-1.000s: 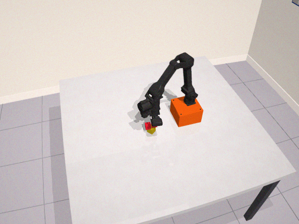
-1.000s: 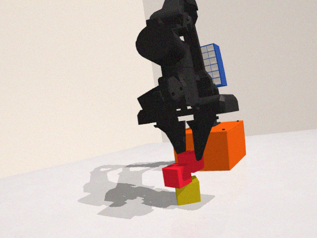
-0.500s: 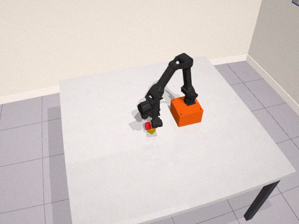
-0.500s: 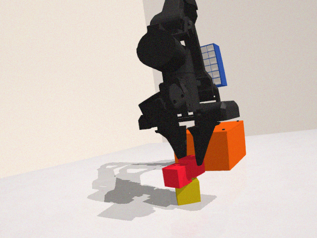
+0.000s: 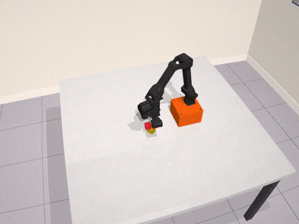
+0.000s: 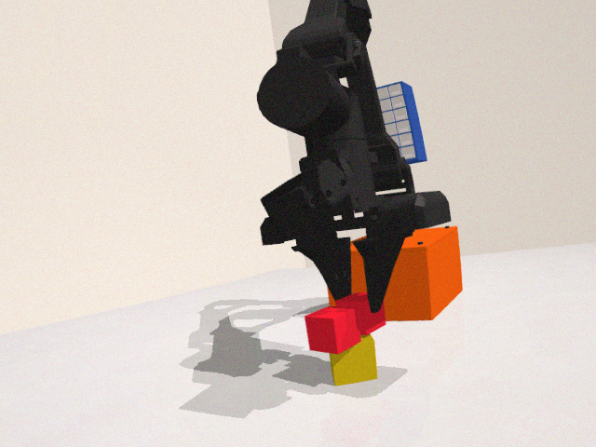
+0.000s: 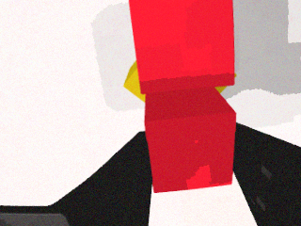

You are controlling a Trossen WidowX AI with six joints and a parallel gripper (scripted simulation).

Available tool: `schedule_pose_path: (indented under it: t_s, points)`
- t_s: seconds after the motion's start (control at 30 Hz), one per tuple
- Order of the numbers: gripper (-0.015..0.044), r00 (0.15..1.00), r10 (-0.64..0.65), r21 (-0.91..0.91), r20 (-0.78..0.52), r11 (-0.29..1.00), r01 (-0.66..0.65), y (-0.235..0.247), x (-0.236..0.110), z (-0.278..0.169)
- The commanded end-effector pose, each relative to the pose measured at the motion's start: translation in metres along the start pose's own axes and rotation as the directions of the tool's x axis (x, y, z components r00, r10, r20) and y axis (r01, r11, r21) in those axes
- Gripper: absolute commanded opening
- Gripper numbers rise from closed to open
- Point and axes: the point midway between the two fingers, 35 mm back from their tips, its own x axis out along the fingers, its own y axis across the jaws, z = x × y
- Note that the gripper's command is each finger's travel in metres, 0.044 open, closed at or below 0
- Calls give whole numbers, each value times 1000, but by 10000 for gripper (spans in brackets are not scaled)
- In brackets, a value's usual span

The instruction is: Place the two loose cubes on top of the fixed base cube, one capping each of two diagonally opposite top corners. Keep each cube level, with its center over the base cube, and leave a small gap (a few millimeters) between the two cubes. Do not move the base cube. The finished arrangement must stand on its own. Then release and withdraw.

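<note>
The yellow base cube (image 5: 151, 131) (image 6: 353, 363) (image 7: 132, 81) stands on the white table (image 5: 120, 156). One red cube (image 5: 147, 125) (image 6: 331, 330) (image 7: 182, 34) sits on top of it, overhanging one corner. My gripper (image 5: 155, 124) (image 6: 359, 302) (image 7: 187, 136) is shut on the second red cube (image 6: 368, 313) (image 7: 190, 145). It holds that cube right beside the first one at nearly the same height, over the base cube's opposite corner. I cannot tell whether the two red cubes touch or whether the held one rests on the base. Most of the base cube is hidden in the wrist view.
The arm stands on an orange pedestal box (image 5: 186, 113) (image 6: 423, 274) just right of the cubes. A blue gridded panel (image 6: 401, 120) hangs on the far wall. The table's front edge is far off.
</note>
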Motion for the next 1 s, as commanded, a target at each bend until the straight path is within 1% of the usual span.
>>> schedule_pose_path:
  t_s: [0.0, 0.13, 0.3, 0.4, 0.97]
  points:
    - [105, 1000, -5, 1, 2, 1000, 5, -1, 1, 0]
    - [205, 1000, -5, 1, 2, 1000, 5, -1, 1, 0]
    - [205, 1000, -5, 1, 2, 1000, 5, -1, 1, 0]
    - [205, 1000, 0, 0, 0, 1000, 0, 0, -8, 0]
    - [205, 1000, 0, 0, 0, 1000, 0, 0, -24, 0]
